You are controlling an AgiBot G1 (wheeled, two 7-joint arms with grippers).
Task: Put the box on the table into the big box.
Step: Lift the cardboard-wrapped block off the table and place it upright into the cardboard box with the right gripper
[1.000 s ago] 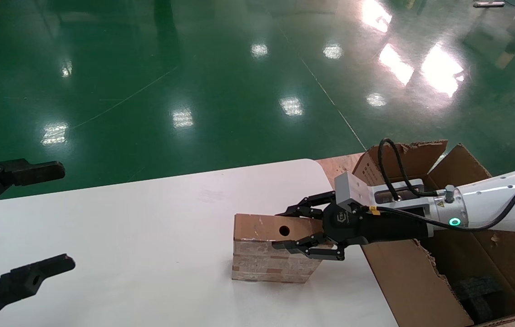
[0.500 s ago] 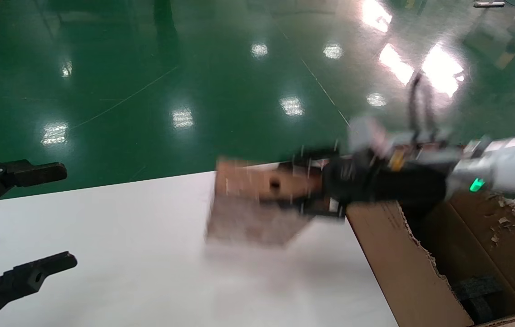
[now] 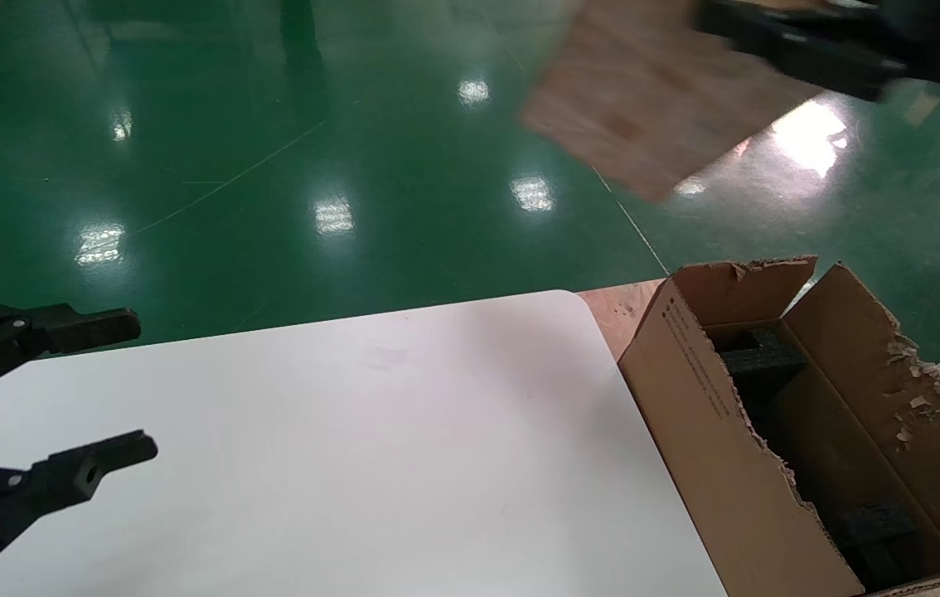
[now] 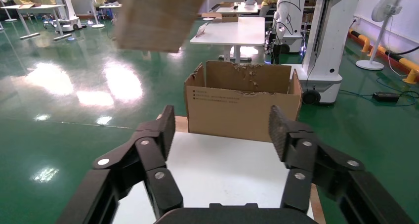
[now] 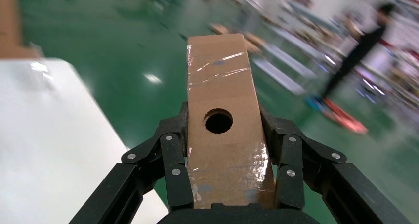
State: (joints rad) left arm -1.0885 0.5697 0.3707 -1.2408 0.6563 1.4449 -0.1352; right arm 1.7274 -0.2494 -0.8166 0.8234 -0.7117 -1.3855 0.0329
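Note:
My right gripper [image 3: 739, 26] is shut on the small taped brown box [image 3: 652, 99] and holds it high in the air, above the green floor beyond the table's far edge. In the right wrist view the box [image 5: 222, 85] sits between both fingers [image 5: 173, 155], with its round black hole facing the camera. The big torn-flapped carton [image 3: 710, 439] stands open at the table's right end, with black foam blocks [image 3: 756, 358] inside. The white table [image 3: 354, 456] has nothing on it. My left gripper [image 3: 138, 387] is open and empty over the table's left end.
A brown wooden surface [image 3: 615, 303] shows under the carton's far corner. In the left wrist view the carton [image 4: 242, 103] stands beyond the table [image 4: 212, 169], with other white tables and a robot base [image 4: 321, 46] farther off on the green floor.
My right gripper has lifted the small box off the table and carried it up and to the right. The left gripper has closed a little.

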